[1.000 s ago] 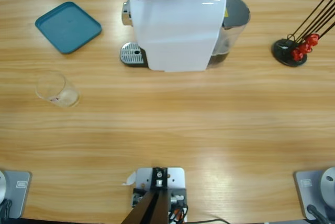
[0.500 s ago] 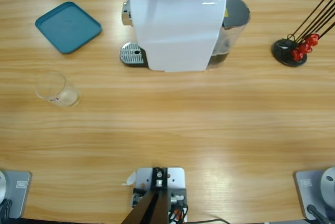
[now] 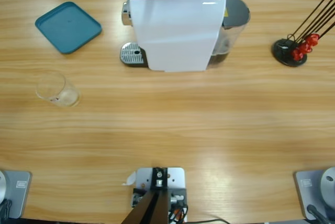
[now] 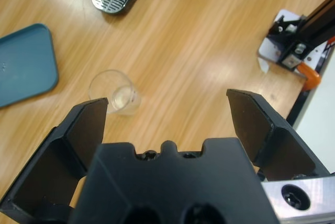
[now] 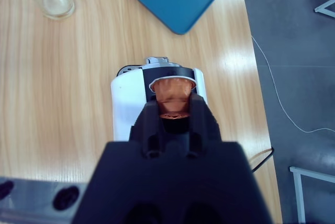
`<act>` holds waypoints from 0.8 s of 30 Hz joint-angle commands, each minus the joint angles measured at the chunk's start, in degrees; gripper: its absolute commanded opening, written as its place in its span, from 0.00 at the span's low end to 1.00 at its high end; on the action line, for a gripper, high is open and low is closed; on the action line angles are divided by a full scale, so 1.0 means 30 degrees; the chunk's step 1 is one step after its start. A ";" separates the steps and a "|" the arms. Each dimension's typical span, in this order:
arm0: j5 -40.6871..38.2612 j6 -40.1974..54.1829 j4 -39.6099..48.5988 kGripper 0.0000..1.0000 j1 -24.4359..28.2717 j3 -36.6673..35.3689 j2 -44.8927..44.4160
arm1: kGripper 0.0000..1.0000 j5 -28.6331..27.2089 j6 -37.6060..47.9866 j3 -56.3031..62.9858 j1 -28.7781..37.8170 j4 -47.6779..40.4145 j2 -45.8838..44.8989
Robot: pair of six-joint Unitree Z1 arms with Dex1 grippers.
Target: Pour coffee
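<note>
Your right gripper (image 5: 174, 110) is clamped on an orange capsule (image 5: 172, 94) over the coffee machine (image 3: 178, 25) slot; if it tilts, it'll jam. Left gripper (image 4: 167, 114) hangs apart off to the side of the empty glass (image 3: 55, 89). No coffee anywhere yet; the glass isn't on the drip tray (image 3: 131, 54), so brewing would spill.

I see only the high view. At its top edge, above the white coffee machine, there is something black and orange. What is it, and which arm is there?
Observer: It is the right hand, shut on a copper-orange capsule over the black top of the coffee machine.
Operator: And the left hand? I do not find it in my view.
Observer: The left hand is open, holds nothing and looks down at the table.
Operator: What is in front of it?
Observer: The clear glass, standing just beyond one jaw's tip, not between the jaws.
</note>
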 commanded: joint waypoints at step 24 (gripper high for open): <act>0.0330 -0.0572 -0.0620 0.98 -0.0002 0.0915 -0.0175 | 0.99 -0.1011 0.0515 0.1306 -0.0102 -0.0099 -0.0280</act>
